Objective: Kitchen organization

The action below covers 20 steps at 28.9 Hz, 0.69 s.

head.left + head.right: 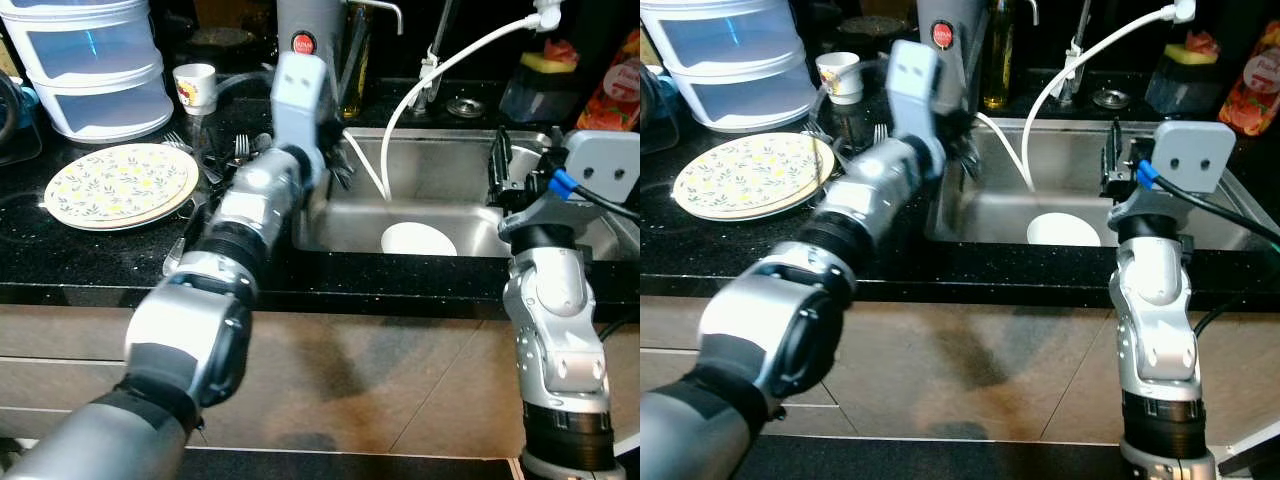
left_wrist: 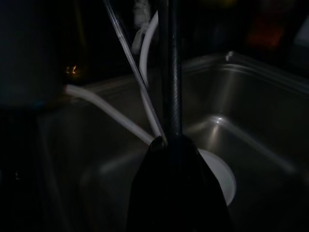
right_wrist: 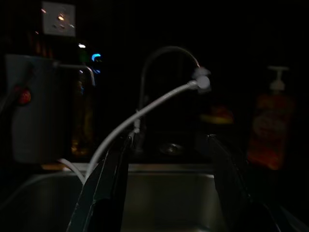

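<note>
The head views show a black speckled tabletop [image 1: 120, 262] with a steel sink [image 1: 470, 225] set into it and a white plate [image 1: 418, 240] lying on the sink floor. The left hand [image 1: 338, 165] reaches over the sink's left rim, and its wrist view, very dark, shows the two fingers pressed together around a thin dark stick-like thing [image 2: 170, 72] that I cannot identify, with the plate below. In the head views that hand is largely hidden behind its own wrist housing.

The right hand [image 1: 502, 170] hovers at the sink's right side; its wrist view shows the fingers [image 3: 108, 183] apart with nothing between them, facing the far wall, a curved tap [image 3: 166, 72] and a white hose [image 1: 440, 75] that runs down into the basin.

On the left of the tabletop lies a flowered plate [image 1: 120, 185], with forks [image 1: 235, 150] just to its right. Farther back stand stacked clear tubs [image 1: 95, 70] and a small paper cup [image 1: 195, 87]. At far right a red bottle [image 1: 615, 85] is cut off by the frame. Brown cabinet fronts stand below the tabletop's front edge.
</note>
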Available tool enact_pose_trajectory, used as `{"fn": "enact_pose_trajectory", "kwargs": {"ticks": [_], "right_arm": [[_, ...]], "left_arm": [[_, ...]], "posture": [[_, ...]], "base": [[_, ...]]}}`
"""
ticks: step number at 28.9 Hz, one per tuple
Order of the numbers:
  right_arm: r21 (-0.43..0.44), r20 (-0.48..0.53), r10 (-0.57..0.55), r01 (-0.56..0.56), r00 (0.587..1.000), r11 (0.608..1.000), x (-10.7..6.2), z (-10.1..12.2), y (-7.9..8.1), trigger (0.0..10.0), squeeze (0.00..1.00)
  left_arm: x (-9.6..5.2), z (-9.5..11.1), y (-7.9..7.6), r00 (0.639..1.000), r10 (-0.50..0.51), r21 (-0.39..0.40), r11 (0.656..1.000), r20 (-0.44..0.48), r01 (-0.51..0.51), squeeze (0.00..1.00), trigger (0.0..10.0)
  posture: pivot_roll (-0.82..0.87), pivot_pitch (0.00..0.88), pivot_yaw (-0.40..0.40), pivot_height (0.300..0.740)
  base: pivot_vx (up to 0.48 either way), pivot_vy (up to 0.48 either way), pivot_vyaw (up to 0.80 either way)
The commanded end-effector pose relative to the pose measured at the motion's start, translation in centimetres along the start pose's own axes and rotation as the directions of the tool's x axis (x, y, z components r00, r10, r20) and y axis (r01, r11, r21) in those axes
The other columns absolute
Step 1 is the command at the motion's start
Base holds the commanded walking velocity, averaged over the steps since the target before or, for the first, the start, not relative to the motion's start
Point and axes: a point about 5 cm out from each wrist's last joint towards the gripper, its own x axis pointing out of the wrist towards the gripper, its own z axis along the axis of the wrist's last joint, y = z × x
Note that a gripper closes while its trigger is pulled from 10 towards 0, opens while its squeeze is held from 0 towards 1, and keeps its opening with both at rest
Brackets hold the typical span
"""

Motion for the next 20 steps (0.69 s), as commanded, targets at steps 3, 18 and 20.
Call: {"fn": "enact_pose_trajectory", "kwargs": {"ticks": [3,18,20], "right_arm": [[-0.001,0.014,0.01,-0.01,1.0,1.0,-0.7,1.0,0.3,10.0,0.0],[0.023,0.019,0.005,-0.005,1.0,1.0,-0.3,1.1,0.2,10.0,0.0],[0.028,0.022,0.008,-0.009,1.0,1.0,-0.1,1.1,0.4,10.0,0.0]], "left_arm": [[0.3,-1.3,-1.3,0.997,0.031,0.037,0.999,-0.069,-0.029,0.11,10.0],[-0.1,3.4,0.9,0.987,0.026,0.135,0.99,0.157,-0.048,0.0,10.0],[-0.2,3.6,0.9,0.986,0.02,0.168,0.985,0.165,-0.049,0.0,10.0]], "posture": [[-0.14,0.134,0.032,0.74],[-0.08,0.132,0.005,0.74],[-0.04,0.101,0.004,0.74]], "base": [[0.0,0.0,0.0],[0.0,0.0,0.0],[0.0,0.0,0.0]]}}
